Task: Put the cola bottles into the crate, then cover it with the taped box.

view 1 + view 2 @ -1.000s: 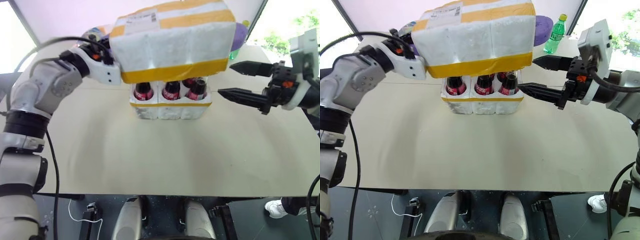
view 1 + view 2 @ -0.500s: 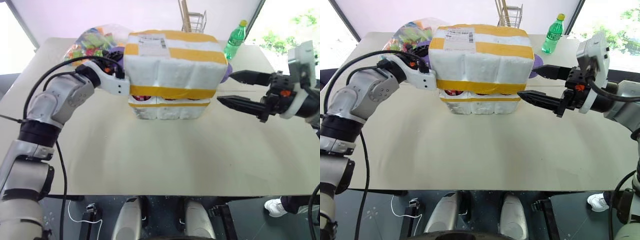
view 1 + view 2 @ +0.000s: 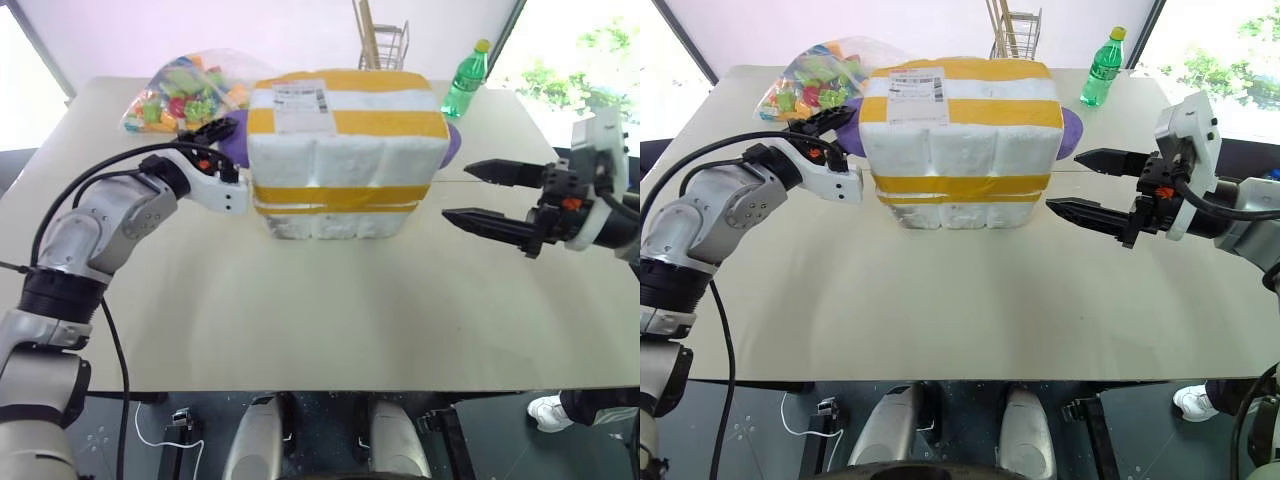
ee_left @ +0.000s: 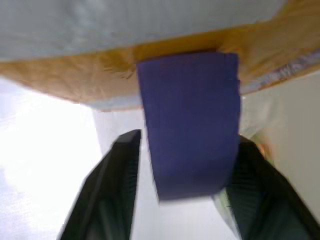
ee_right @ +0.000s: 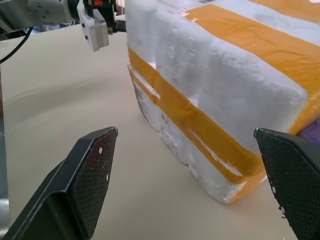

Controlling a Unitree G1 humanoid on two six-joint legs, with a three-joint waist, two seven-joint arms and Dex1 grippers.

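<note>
- The large white styrofoam taped box [image 3: 345, 150], with broad yellow tape stripes and a white paper label on top, is seen seated squarely over the low white styrofoam crate [image 3: 330, 222], whose yellow-banded rim meets the box's lower band.
- Both are found mid-table, on the beige tabletop [image 3: 330, 310].
- The left gripper [image 3: 226, 160] is placed at the box's left end; its black fingers [image 4: 112, 195] are seen parted, a purple object lying between them.
- The right gripper [image 3: 1080, 185] is held level, just off the box's right end, fingers spread wide, nothing clasped.
- A clear bag of coloured pieces [image 3: 185, 90] and a green plastic bottle [image 3: 465, 78] are noted behind.
</note>
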